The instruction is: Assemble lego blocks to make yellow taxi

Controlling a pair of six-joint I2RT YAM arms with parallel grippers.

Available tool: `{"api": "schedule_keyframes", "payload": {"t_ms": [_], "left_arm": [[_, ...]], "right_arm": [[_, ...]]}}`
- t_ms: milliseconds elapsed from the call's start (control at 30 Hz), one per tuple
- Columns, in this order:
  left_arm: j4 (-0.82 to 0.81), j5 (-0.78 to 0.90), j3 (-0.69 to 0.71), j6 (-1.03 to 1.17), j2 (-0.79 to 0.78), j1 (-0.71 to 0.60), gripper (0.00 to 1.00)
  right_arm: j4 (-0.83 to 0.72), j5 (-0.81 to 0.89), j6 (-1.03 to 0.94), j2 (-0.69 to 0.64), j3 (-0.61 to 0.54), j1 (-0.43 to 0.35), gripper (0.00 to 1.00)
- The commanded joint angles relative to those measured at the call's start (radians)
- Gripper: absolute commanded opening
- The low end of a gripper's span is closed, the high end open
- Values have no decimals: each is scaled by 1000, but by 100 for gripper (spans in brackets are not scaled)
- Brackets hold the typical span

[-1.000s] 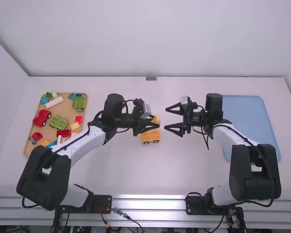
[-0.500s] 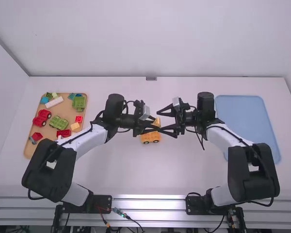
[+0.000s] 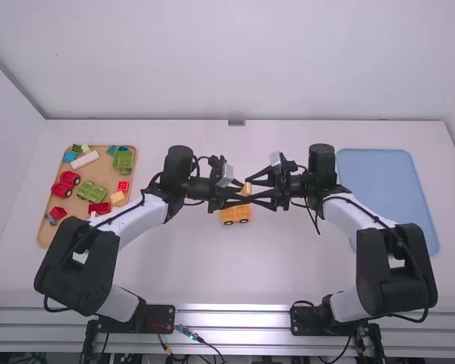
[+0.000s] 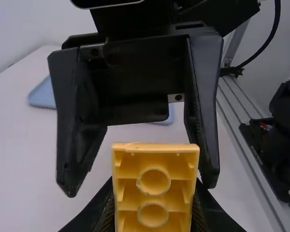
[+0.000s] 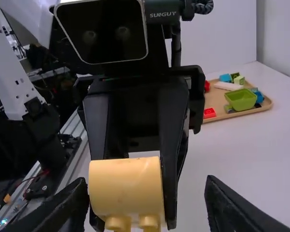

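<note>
The left hand [image 4: 154, 186] grips the yellow block [image 5: 125, 186] by its sides, presenting its rounded end toward the right hand [image 5: 145, 188], whose fingers stand spread to either side of it, likely for a handover or regrip. The wheeled yellow base [image 3: 235, 214] sits on the counter [image 3: 212, 265], probably to keep it within both arms' reach; whether the block touches it is hard to tell.
</note>
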Motion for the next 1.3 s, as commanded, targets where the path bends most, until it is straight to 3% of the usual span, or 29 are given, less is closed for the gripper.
{"api": "schedule_keyframes", "payload": {"t_ms": [0, 300, 700, 733, 767, 800, 833, 867, 1100, 1267], "left_arm": [[-2, 33, -6, -9, 2, 1, 2], [-17, 29, -6, -9, 2, -1, 2], [-21, 33, -6, -10, 2, -2, 2], [-22, 33, -6, -9, 2, -2, 9], [-26, 34, -6, -9, 2, -2, 27], [-26, 33, -6, -9, 2, -2, 30], [-27, 33, -6, -10, 2, -2, 60], [-34, 33, -6, -9, 2, -2, 97], [-93, 14, -6, -9, 1, 7, 99], [-250, -160, -6, 31, -50, 60, 99]], "right_arm": [[0, -98, -28, -20, -3, 16, 46], [1, -98, -21, -20, -3, 14, 20], [5, -98, -21, -20, -3, 14, 11], [8, -98, -20, -20, -2, 14, 9], [9, -98, -22, -20, -2, 14, 9], [10, -98, -23, -20, -2, 14, 9], [25, -98, -21, -20, -2, 14, 8], [33, -98, -11, -20, -2, 14, 8], [199, -46, 168, -20, -2, 14, 4], [227, 117, 250, -20, -2, 14, 6]]}}
